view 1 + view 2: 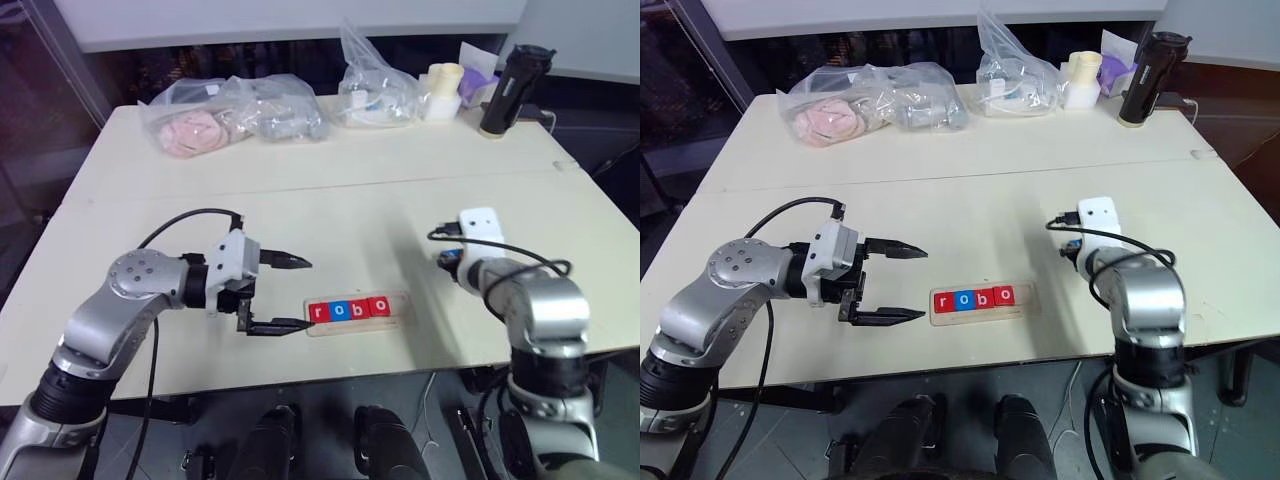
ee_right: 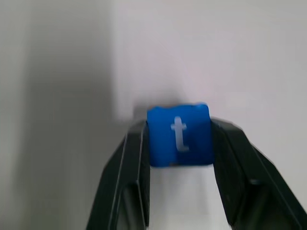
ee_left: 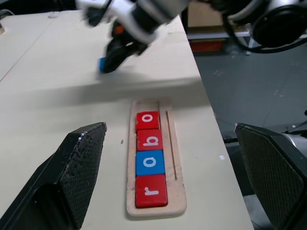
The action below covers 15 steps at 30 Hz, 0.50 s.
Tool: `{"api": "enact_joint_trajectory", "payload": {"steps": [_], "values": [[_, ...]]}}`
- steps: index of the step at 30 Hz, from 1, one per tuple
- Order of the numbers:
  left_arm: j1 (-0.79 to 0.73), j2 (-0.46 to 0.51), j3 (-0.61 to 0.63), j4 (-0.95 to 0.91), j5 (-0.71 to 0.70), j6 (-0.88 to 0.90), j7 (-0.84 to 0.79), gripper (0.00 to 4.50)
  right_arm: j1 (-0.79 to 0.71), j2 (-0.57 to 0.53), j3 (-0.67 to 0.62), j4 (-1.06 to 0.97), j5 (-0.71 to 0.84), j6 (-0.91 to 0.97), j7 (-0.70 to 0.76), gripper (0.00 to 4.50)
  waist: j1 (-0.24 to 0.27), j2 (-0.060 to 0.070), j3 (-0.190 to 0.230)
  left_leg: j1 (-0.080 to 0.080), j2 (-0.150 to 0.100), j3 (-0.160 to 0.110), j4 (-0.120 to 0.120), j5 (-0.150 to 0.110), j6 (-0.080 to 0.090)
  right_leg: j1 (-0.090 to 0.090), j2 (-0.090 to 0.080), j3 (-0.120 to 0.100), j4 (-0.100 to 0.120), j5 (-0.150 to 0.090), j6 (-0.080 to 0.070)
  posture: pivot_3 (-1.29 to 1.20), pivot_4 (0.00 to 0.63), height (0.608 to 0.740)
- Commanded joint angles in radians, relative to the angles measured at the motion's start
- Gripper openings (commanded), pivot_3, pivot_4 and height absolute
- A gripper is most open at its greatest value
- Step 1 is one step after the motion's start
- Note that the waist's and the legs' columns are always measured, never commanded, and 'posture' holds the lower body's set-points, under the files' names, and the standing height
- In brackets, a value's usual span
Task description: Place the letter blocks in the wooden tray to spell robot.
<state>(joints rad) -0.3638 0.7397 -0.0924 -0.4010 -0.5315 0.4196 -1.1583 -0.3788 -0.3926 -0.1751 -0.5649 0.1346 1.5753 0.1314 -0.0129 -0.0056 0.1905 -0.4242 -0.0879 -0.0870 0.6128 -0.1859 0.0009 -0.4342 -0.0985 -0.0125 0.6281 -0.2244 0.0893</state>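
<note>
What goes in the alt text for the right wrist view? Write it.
The right gripper is shut on a blue letter block with a white "t", pinched between its two black fingers over the pale table.

The tray (image 1: pixel 357 312) has four blocks (image 1: pixel 348 309) in a row w/ one free slot at its right end, and bare table (image 1: pixel 330 215) lies open around that end and behind it. The left gripper (image 1: pixel 290 295) stands wide open just beside the tray's left end, so that side is blocked. Bags (image 1: pixel 235 112), a cup (image 1: pixel 444 90) & a black bottle (image 1: pixel 508 90) sit far back, well apart from the tray.
</note>
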Motion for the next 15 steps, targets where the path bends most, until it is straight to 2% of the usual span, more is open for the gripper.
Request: {"api": "enact_joint_trajectory", "payload": {"steps": [1, 4, 11, 15], "values": [[-0.008, 0.002, 0.014, -0.007, 0.0, -0.025, -0.009, 4.5, 0.09, 0.02, -0.041, -0.181, 0.054, 0.039, 0.013, 1.17, 0.0, 0.0, 0.0, 0.0, 0.0, 0.0, 0.0, 0.0, 0.0, 0.0, 0.0, 0.0, 0.0, -0.002, 0.003, 0.0, 0.15, 0.738], [-0.01, 0.0, 0.008, 0.001, 0.001, -0.032, -0.013, 4.5, 0.155, 0.043, -0.051, -0.257, 0.078, 0.039, -0.005, 1.17, 0.0, 0.0, 0.0, 0.0, 0.0, 0.0, 0.001, 0.0, 0.0, 0.0, -0.001, 0.0, 0.0, -0.002, 0.003, 0.0, 0.15, 0.738], [-0.017, -0.005, 0.0, 0.014, 0.007, -0.039, -0.023, 4.5, 0.268, 0.088, -0.026, -0.291, 0.08, 0.039, -0.07, 1.17, 0.003, 0.0, 0.0, -0.001, 0.0, 0.0, 0.0, 0.0, -0.001, 0.0, -0.002, 0.0, -0.002, -0.002, 0.003, 0.0, 0.15, 0.738], [-0.019, -0.003, 0.001, 0.017, 0.009, -0.04, -0.026, 4.5, 0.275, 0.093, -0.024, -0.304, 0.101, 0.039, -0.077, 3.18, 0.003, -0.001, -0.001, -0.001, 0.0, 0.0, 0.0, 0.0, 0.0, 0.0, -0.001, 0.0, -0.004, -0.002, 0.003, 0.0, 0.15, 0.738]]}}
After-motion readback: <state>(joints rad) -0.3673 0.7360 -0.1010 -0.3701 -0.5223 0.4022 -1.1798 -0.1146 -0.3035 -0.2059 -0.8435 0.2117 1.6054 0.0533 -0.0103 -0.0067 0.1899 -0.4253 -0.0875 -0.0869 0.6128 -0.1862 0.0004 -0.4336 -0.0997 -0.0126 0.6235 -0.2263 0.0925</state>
